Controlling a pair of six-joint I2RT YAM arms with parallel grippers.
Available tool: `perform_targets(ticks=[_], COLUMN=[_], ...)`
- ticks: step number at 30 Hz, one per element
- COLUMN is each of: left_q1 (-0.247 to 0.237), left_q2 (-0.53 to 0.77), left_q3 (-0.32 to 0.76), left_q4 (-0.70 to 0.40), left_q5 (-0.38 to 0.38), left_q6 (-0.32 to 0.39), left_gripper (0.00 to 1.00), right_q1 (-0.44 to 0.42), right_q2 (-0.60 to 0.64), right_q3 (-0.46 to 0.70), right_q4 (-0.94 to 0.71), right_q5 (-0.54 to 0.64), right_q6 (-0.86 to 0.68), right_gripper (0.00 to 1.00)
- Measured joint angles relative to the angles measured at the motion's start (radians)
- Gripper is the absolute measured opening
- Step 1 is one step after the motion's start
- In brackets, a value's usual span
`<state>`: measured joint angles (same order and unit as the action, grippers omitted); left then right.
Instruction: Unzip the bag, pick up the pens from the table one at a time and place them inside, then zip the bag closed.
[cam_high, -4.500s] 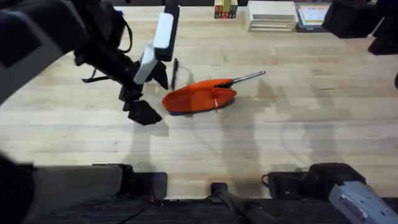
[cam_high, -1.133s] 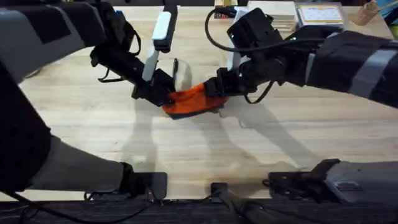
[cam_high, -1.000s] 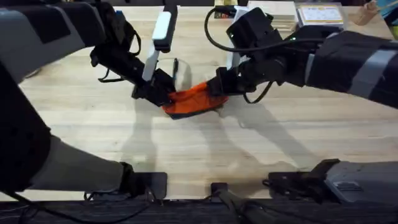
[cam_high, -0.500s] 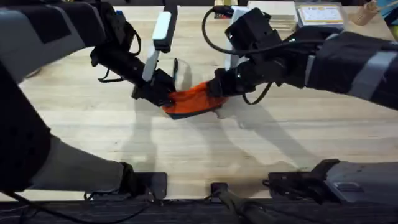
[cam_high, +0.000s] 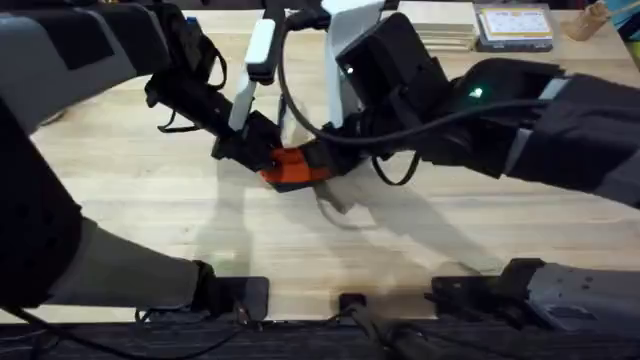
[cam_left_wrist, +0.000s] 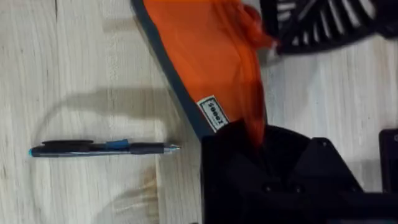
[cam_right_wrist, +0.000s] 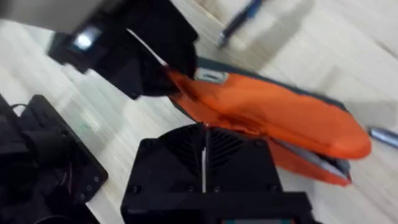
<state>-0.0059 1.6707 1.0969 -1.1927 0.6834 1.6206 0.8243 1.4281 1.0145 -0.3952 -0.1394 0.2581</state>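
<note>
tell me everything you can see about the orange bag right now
The bag is a small, soft orange fabric pouch, long and tapered, with a dark edge along one side and a small white label near one end. It lies on the wooden table between the two arms. The left gripper pinches one end of the fabric, which bunches there. The right gripper sits on its upper edge near the middle. A dark pen lies beside it, apart.

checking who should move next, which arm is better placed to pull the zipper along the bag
Right, probably. The right gripper sits over the bag's top seam, while the left gripper pins the bag's end, its jaws shut on the fabric, so it looks like the anchor.
</note>
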Motion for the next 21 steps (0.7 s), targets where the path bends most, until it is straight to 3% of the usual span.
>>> perform_targets(ticks=[10,13,17,19,21], left_q1=[0.000,0.002,0.005,0.005,0.005], left_q2=[0.000,0.000,0.000,0.000,0.000], left_q3=[0.000,0.000,0.000,0.000,0.000], left_q4=[0.000,-0.001,-0.003,-0.004,-0.004], left_q5=[0.000,-0.010,-0.014,-0.018,-0.025], left_q6=[0.000,0.007,0.008,0.015,0.020], left_gripper=[0.042,0.042,0.042,0.042,0.042], right_q1=[0.076,0.127,0.134,0.131,0.125], right_q2=[0.056,0.084,0.084,0.084,0.084], right_q3=[0.000,0.000,0.000,0.000,0.000], right_q4=[0.157,0.213,0.230,0.230,0.232], right_q5=[0.001,0.013,0.023,0.040,0.045], right_q6=[-0.051,-0.125,-0.182,-0.209,-0.216], right_gripper=[0.030,0.030,0.030,0.275,0.435])
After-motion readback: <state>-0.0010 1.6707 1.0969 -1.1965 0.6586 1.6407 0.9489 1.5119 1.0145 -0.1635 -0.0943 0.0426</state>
